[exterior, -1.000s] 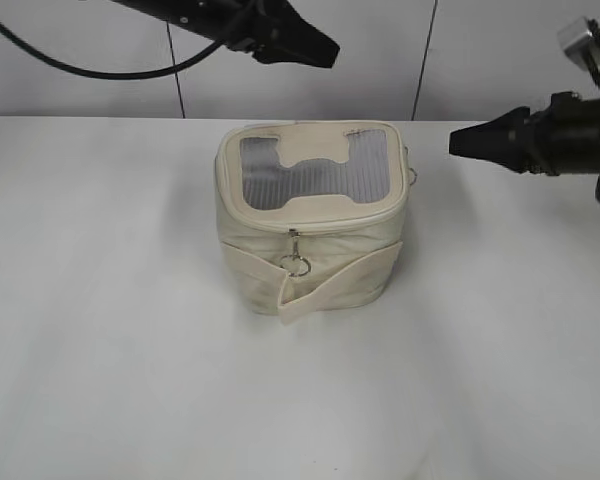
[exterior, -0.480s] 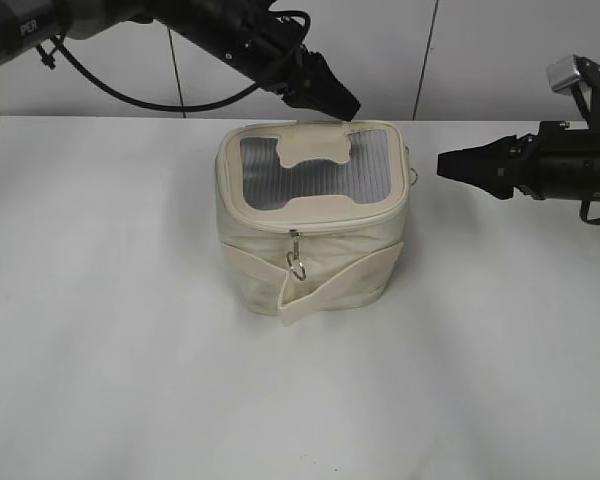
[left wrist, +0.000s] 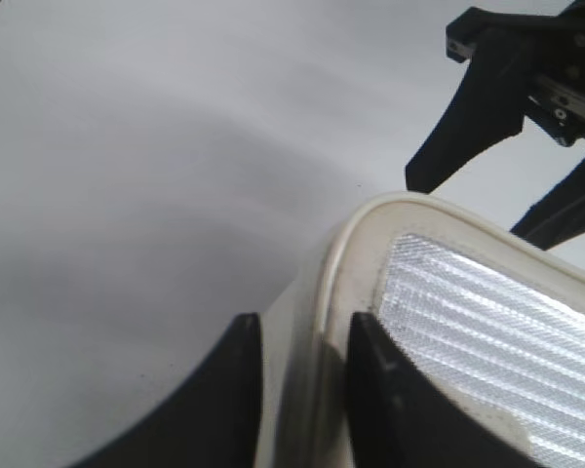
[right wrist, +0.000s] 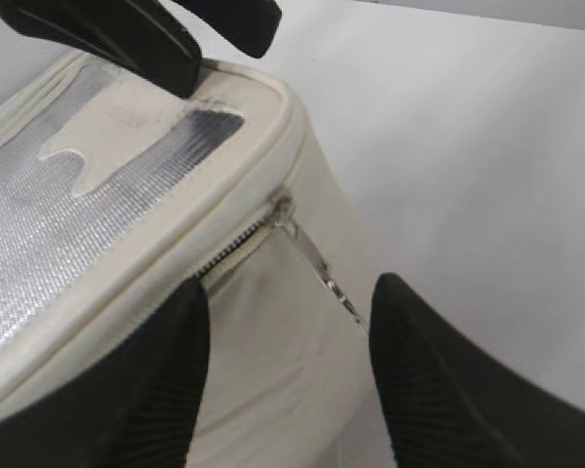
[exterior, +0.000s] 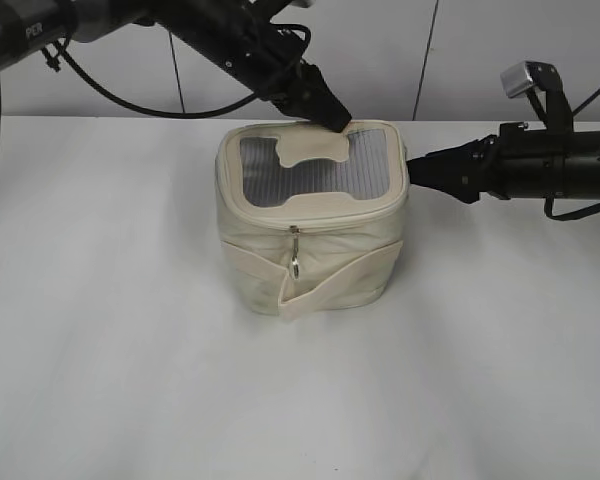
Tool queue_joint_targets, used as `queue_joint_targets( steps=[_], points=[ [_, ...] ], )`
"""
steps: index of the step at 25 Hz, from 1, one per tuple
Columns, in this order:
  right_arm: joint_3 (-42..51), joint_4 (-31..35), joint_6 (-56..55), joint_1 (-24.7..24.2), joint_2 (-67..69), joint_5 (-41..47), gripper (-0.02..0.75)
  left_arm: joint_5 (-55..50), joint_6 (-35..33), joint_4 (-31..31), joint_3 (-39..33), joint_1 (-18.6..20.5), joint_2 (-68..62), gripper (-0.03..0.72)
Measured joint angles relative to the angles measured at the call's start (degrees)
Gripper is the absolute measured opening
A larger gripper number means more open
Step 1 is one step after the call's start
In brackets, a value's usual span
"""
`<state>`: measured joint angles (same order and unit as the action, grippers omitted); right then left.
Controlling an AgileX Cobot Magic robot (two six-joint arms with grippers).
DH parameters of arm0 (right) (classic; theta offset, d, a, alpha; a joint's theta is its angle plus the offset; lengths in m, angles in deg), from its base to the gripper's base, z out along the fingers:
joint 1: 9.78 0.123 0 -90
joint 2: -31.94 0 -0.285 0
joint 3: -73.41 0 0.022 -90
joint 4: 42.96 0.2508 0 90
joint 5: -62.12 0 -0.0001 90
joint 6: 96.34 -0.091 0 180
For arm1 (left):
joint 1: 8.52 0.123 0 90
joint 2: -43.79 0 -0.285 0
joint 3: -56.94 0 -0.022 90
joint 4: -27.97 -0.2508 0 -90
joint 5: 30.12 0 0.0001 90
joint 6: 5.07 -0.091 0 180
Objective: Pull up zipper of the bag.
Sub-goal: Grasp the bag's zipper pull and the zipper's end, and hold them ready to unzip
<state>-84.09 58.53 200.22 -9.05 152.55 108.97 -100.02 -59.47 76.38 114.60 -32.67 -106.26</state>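
The cream bag (exterior: 310,225) stands mid-table, its grey ribbed lid window (exterior: 310,170) facing up. The zipper (exterior: 320,222) runs round the lid's rim; one silver pull (exterior: 295,262) hangs at the front. A second pull (right wrist: 317,261) hangs on the right side, with dark zipper teeth showing beside it. My left gripper (exterior: 332,118) is open and straddles the lid's back rim (left wrist: 302,331). My right gripper (exterior: 412,168) is open at the bag's right side, its fingers (right wrist: 288,312) either side of the second pull without touching it.
The white table (exterior: 130,350) lies all round the bag. A pale panelled wall (exterior: 100,60) stands behind it. The right gripper (left wrist: 497,97) shows in the left wrist view, and the left gripper (right wrist: 146,29) shows in the right wrist view.
My left gripper came down from above onto the lid's back rim. My right gripper moved left up to the bag's right side. The bag has not moved.
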Motion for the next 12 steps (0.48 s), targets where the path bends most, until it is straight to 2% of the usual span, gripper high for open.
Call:
queue_joint_targets(
  steps=[2,3,4,7,12],
  points=[
    [-0.13,-0.87,0.21,0.07,0.00,-1.10,0.424,-0.52,0.00,-0.27,0.00,-0.19,0.00,0.105],
    [-0.15,-2.02,0.28,0.07,0.00,-2.06,0.424,-0.73,0.00,-0.45,0.00,-0.30,0.00,0.055],
    [-0.15,-3.25,0.33,0.07,0.00,-2.87,0.424,-0.80,0.00,-0.51,0.05,-0.30,0.00,0.035],
    [-0.15,-6.36,0.33,0.07,0.06,-5.57,0.424,-0.80,0.16,-0.63,0.10,-0.34,0.00,0.029],
    [-0.41,-7.02,2.12,0.08,0.12,-7.56,0.424,-0.80,0.16,-0.63,0.10,-0.34,0.00,0.028]
  ],
)
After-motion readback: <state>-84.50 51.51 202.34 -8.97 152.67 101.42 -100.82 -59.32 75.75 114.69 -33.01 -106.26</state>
